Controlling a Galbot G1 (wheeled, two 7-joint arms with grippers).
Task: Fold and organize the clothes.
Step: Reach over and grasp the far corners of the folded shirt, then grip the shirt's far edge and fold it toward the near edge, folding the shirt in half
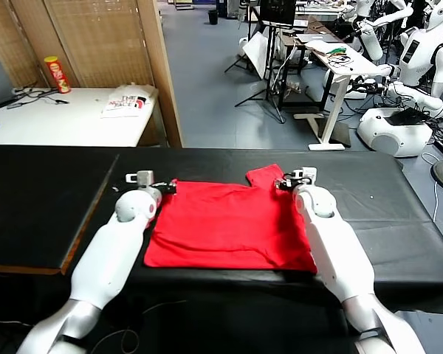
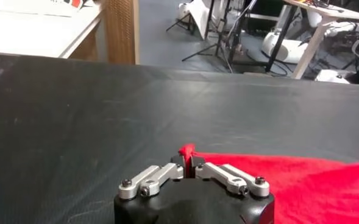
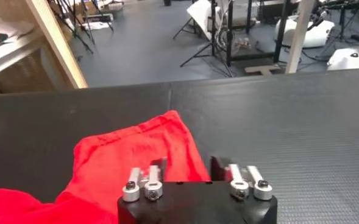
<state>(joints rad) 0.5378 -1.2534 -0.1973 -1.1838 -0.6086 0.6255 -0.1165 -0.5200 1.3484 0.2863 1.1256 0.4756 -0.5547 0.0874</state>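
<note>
The clothes are one red T-shirt (image 1: 229, 225), spread flat on the black table (image 1: 399, 214) with a sleeve (image 1: 266, 175) bunched at its far right corner. My left gripper (image 1: 168, 186) is at the shirt's far left corner. In the left wrist view that gripper (image 2: 187, 159) is shut on a small pinch of the red cloth (image 2: 313, 182). My right gripper (image 1: 283, 184) is at the bunched sleeve. In the right wrist view it (image 3: 188, 167) stands open, its fingers apart, with the edge of the red cloth (image 3: 124, 158) lying between them.
A black panel (image 1: 37, 199) covers the table's left part. Behind stand a white table (image 1: 66, 118) with a red can (image 1: 56, 74) and a packet (image 1: 125, 103), and a wooden post (image 1: 162, 74). Tripods and other robots (image 1: 421, 44) are far back right.
</note>
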